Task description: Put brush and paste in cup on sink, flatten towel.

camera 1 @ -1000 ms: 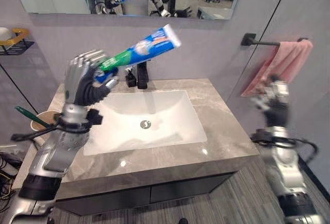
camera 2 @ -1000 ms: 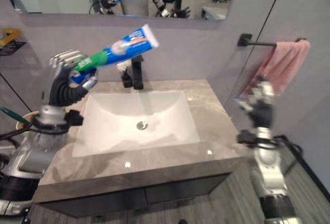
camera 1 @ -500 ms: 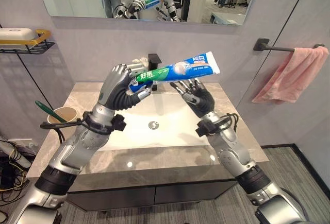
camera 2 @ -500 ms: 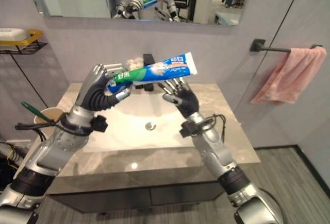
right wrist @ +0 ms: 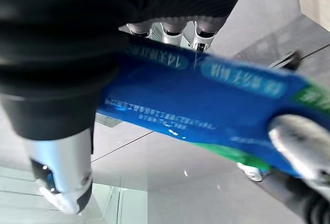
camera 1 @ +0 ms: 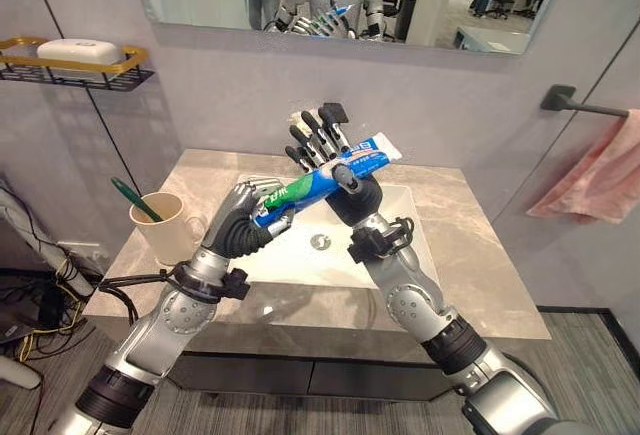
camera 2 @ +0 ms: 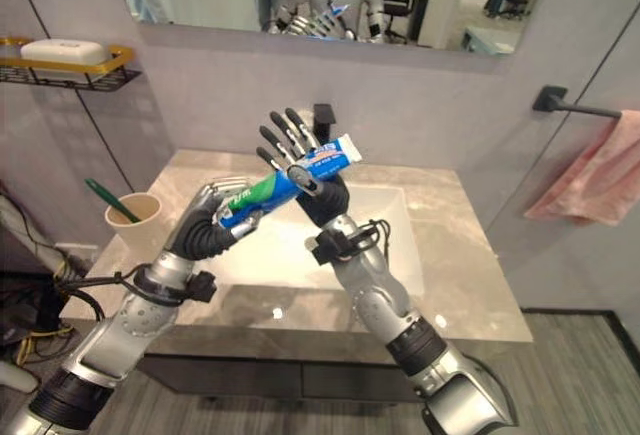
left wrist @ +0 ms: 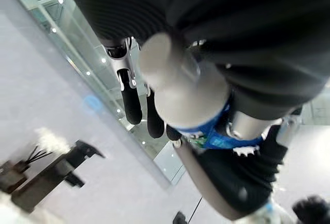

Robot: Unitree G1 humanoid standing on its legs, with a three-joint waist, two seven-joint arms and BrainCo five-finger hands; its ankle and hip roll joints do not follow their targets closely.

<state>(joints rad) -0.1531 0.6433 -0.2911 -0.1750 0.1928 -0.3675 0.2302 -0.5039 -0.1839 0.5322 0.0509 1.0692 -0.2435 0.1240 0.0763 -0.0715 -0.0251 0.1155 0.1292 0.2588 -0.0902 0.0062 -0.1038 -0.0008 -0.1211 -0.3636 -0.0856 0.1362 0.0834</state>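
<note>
The left hand (camera 1: 245, 223) is raised above the white rectangular basin (camera 1: 395, 245) of the grey marble sink counter (camera 1: 470, 265), with its forearm rising from the lower left. Its fingers are curled round the green cap end of the blue, green and white toothpaste tube (camera 1: 325, 180), so this hand holds the tube in the air. The tube lies slanted, and its flat white end points up and away from the left hand.

The right hand (camera 1: 340, 180) stands just beside the left hand, on the far side of the tube. Its forearm comes up steeply from the lower right, and the wrist is bent so that the palm faces the tube. Its fingers (camera 1: 312, 133) are straight and spread, pointing upward, and the middle of the tube lies across the palm. In the right wrist view the thumb (right wrist: 56, 147) is on one side of the tube and the fingers on the other side, not curled round it.

To the left of the left hand, well apart, a beige mug (camera 1: 165, 225) stands on the counter with a green toothbrush (camera 1: 128, 195) leaning inside it. Far to the right of the right hand, a pink towel (camera 1: 600, 170) hangs bunched on a black wall bar (camera 1: 585, 107).
</note>
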